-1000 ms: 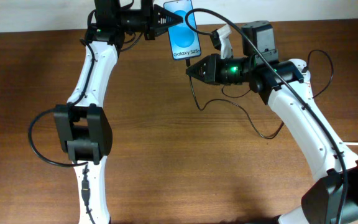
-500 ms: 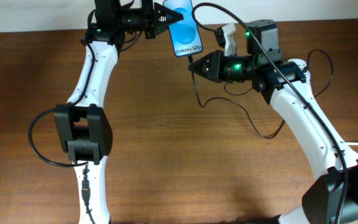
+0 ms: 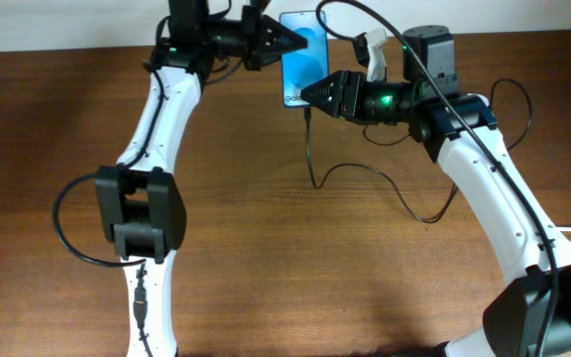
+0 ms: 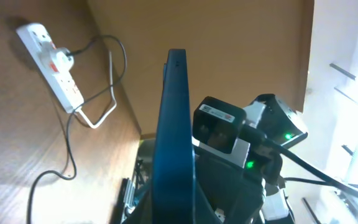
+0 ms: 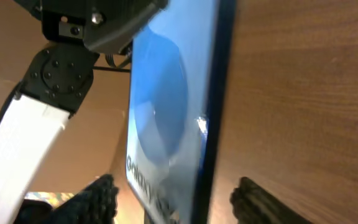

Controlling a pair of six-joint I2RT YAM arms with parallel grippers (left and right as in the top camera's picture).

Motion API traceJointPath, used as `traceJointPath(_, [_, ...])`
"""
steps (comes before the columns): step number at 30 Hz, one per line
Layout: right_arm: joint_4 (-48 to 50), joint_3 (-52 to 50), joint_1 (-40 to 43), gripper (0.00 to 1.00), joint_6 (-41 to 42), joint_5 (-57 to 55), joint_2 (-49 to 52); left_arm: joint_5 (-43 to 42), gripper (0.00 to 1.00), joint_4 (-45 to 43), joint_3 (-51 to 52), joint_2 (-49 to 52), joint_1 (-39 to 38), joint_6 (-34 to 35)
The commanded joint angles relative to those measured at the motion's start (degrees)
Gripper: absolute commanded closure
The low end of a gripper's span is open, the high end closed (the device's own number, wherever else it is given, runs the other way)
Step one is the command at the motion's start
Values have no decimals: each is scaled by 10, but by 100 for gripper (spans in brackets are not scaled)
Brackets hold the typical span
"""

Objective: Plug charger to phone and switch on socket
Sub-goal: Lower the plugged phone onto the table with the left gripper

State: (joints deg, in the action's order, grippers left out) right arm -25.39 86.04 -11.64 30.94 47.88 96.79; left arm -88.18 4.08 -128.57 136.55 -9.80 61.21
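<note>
Overhead: phone (image 3: 311, 67) held up over the far edge of the counter (image 3: 266, 233).
My left gripper (image 3: 287, 40) clamps the phone; my right gripper (image 3: 315, 95) has its fingers apart at the phone's lower edge, where the charger (image 3: 309, 139) hangs down.
</note>
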Motion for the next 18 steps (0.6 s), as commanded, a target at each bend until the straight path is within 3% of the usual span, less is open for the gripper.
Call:
traceJointPath(1, [-9, 12, 12, 27, -6, 3, 1, -19, 100, -2, 2, -5, 19, -40])
traceJointPath(2, [-21, 12, 24, 20, -6, 3, 1, -19, 100, -1, 12, -5, 23, -58])
traceJointPath(6, [-89, 12, 78, 17, -16, -1, 1, -12, 100, 62, 89, -5, 25, -155])
traceJointPath(12, [-170, 12, 90, 16, -57, -61, 1, 67, 100, 76, 193, -5, 24, -178])
traceJointPath(18, [-231, 12, 90, 12, -70, -135, 1, 155, 100, 163, 209, -5, 19, -276])
